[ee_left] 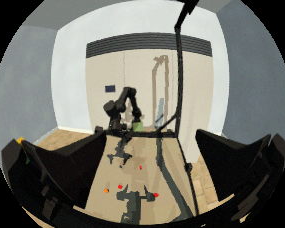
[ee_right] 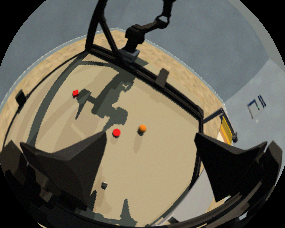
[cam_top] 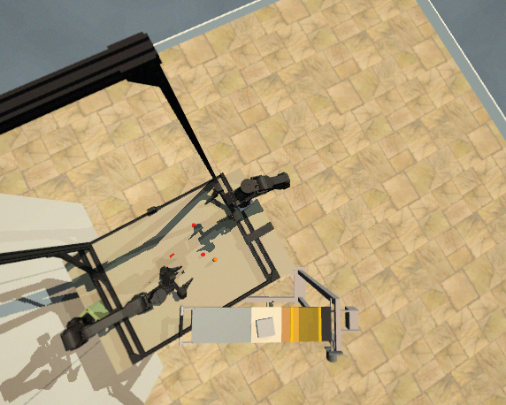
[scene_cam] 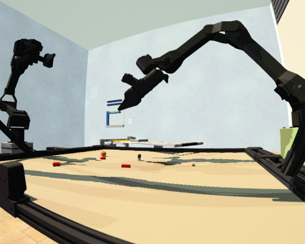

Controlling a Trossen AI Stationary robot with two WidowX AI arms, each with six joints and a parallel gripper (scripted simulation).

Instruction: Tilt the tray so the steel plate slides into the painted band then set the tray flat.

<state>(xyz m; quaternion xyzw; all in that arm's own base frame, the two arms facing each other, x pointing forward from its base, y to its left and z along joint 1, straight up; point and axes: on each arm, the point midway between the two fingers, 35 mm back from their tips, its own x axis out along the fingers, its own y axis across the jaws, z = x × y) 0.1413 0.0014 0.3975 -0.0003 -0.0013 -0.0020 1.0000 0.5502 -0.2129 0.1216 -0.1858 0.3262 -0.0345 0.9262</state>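
The steel plate (cam_top: 265, 327) (scene_cam: 131, 139) is lying on the cream stretch of the tray (cam_top: 222, 324) (scene_cam: 163, 144) (ee_right: 202, 195), between the grey part of the bed and the orange strip. It is sitting completely outside the painted band (cam_top: 309, 324), which is showing mustard between its two yellow lines beyond that strip

The left pincer (cam_top: 218, 208) (scene_cam: 51, 59) (ee_left: 152, 135) is hanging wide open with nothing in it, above its own end of the surface (cam_top: 235, 274) (scene_cam: 176, 226) (ee_right: 160, 165) and well apart from the tray. The right pincer (cam_top: 186, 274) (scene_cam: 120, 108) (ee_right: 153, 137) is also standing wide and empty, pointing downward at a slant above the surface; neither pincer is touching the tray

On the surface, an orange ball (cam_top: 214, 259) (scene_cam: 103, 153) (ee_left: 106, 190) (ee_right: 142, 129) is resting near one red piece (cam_top: 203, 255) (scene_cam: 103, 157) (ee_left: 120, 187) (ee_right: 116, 133). A second red piece (cam_top: 194, 225) (scene_cam: 56, 164) (ee_left: 156, 195) (ee_right: 75, 93) and a third red piece (cam_top: 172, 255) (scene_cam: 126, 165) (ee_left: 140, 167) are lying apart from them, and a small dark-topped piece (scene_cam: 139, 157) is standing upright. All of these are keeping clear of the tray and the plate
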